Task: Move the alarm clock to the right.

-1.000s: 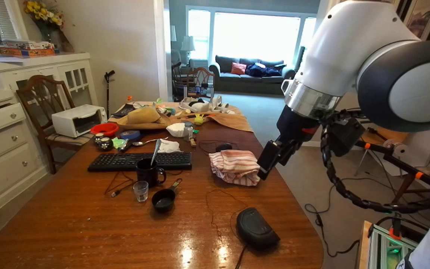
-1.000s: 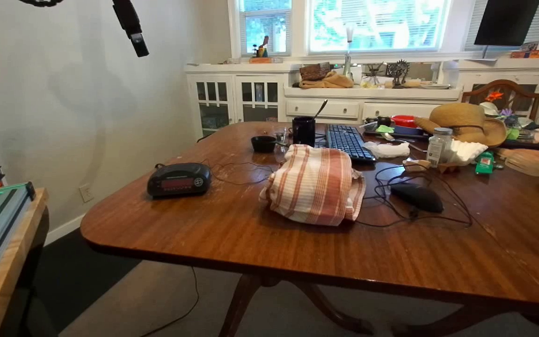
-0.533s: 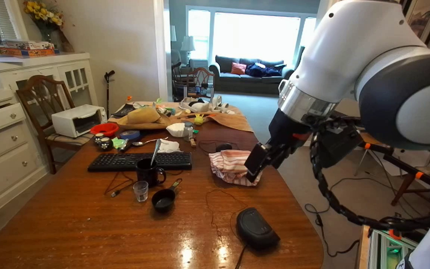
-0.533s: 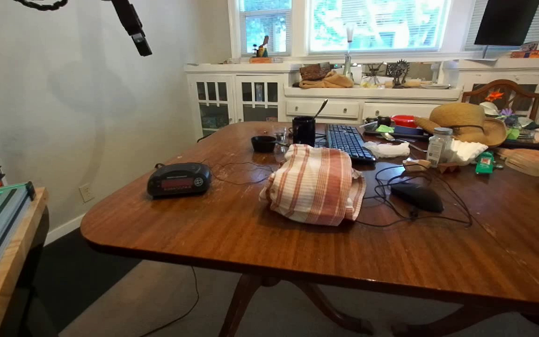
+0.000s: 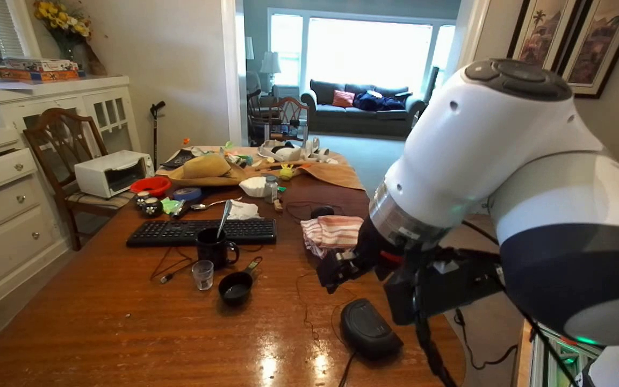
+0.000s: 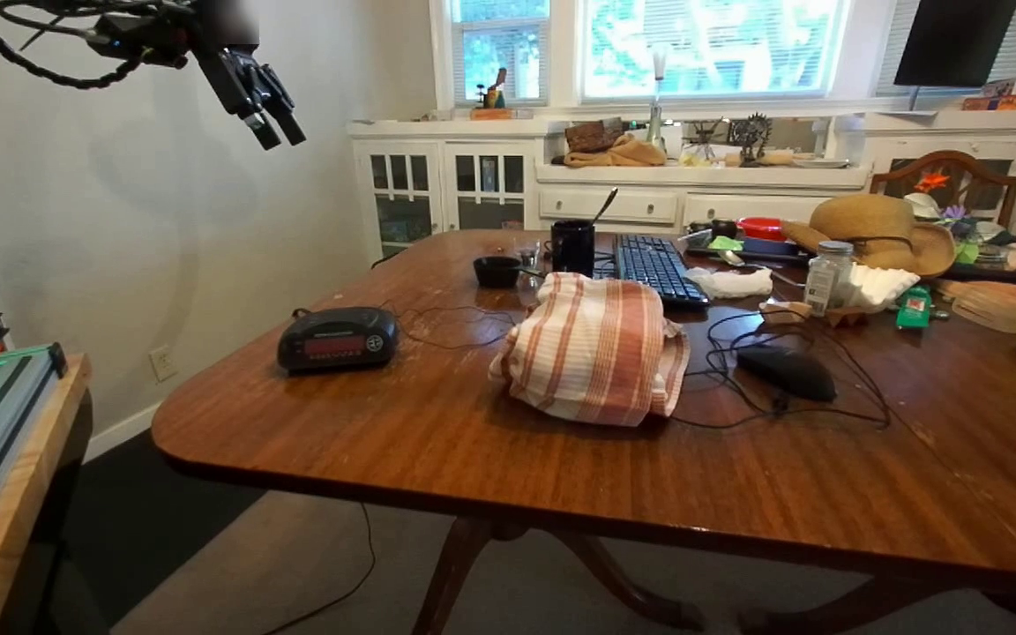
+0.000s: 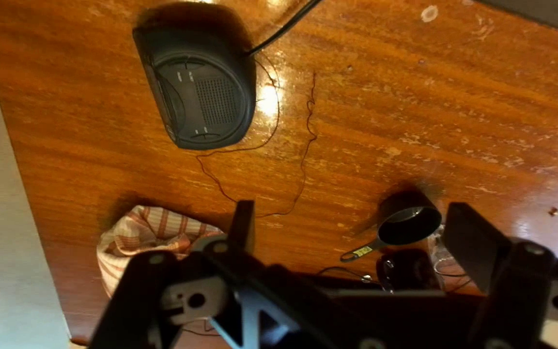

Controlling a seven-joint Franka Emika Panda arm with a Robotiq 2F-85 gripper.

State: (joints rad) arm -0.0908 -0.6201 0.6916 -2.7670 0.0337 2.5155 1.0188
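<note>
Scuffed wooden table (image 6: 437,432) — on it 1 black alarm clock (image 7: 206,97), half-round, perforated on top — jaws spread.

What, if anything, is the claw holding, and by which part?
Nothing. The claw is open, its jaws apart and empty; the black alarm clock rests on the wooden tabletop, untouched.

A home; looks like its dining room. Large wooden table (image 6: 402,441), curved legs (image 6: 451,573). White cabinets (image 6: 442,190) with glass-paned doors, yellow flowers (image 5: 59,22) on top, a run of drawers (image 6: 609,206). Wooden chair (image 5: 58,114), white toaster oven (image 5: 100,174) on its seat. Framed pictures (image 5: 599,48) hung up. Sitting room beyond, open to view: dark sofa (image 5: 360,114), red cushion (image 5: 343,98), lamp (image 5: 270,63), broad bright window (image 5: 369,51). Domestic clutter over the table: straw hat (image 5: 206,167), keyboard (image 5: 175,232), black mug (image 5: 211,250), striped cloth (image 6: 596,353)
</note>
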